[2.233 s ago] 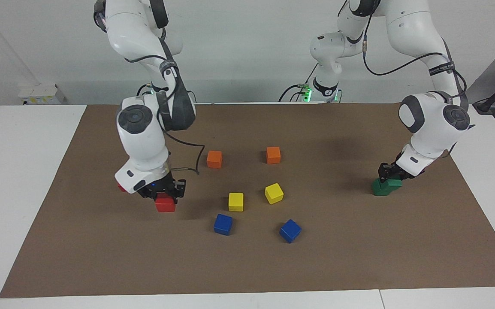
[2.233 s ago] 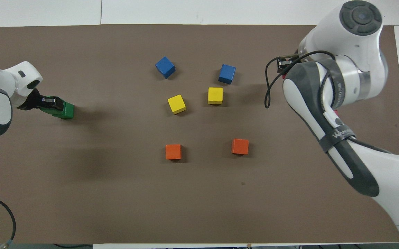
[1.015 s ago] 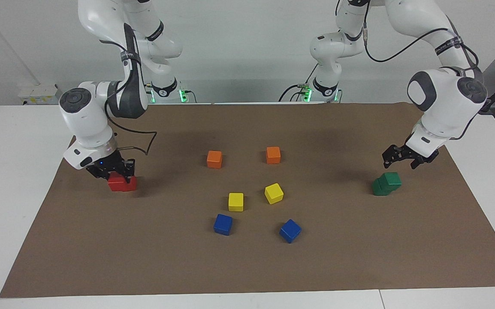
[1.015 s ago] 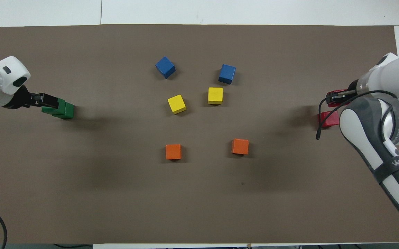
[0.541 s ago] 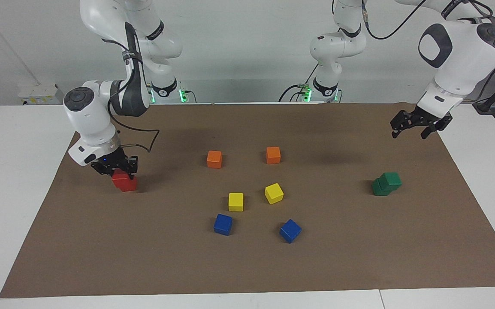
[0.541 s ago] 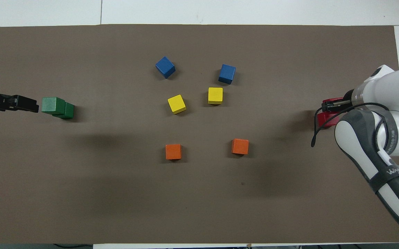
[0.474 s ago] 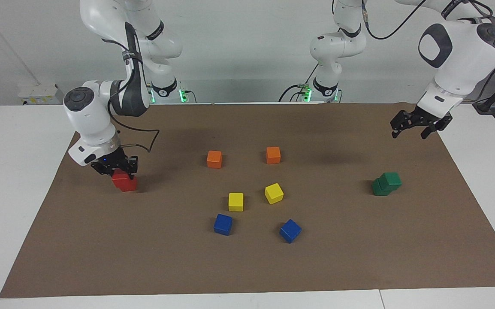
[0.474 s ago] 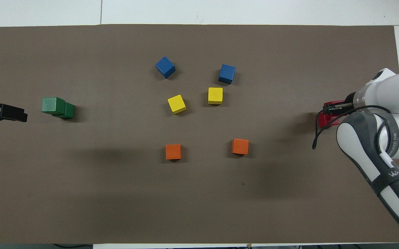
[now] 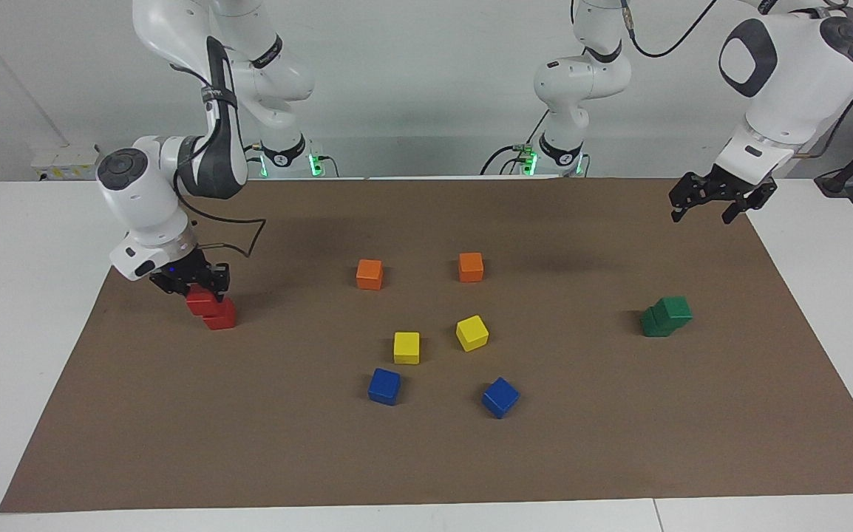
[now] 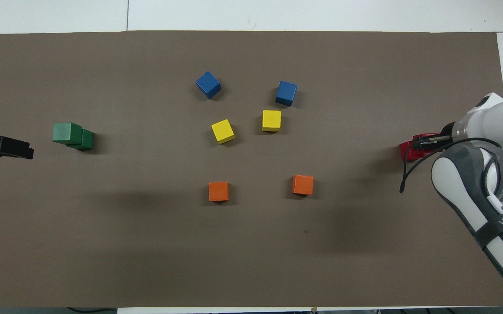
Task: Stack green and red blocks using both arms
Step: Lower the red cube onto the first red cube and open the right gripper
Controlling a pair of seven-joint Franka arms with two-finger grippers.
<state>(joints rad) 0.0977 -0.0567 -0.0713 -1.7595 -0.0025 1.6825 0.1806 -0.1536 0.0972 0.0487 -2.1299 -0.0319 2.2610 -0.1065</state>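
right gripper: jaws clenched on upper red block, frame left | left gripper: jaws released, upper right, above counter | green blocks stacked | orange cubes, yellow cubes, blue cubes mid-frame

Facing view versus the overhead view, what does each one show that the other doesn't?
Only the facing view shows the left gripper whole, open and raised over the mat's edge, plus both arms' bases by the wall. It also shows the right gripper shut on the upper red block, which sits offset on the lower red block.

Only the overhead view shows the cubes' top faces squarely.

Both show the green stack standing free, and the orange, yellow and blue cubes untouched mid-mat.
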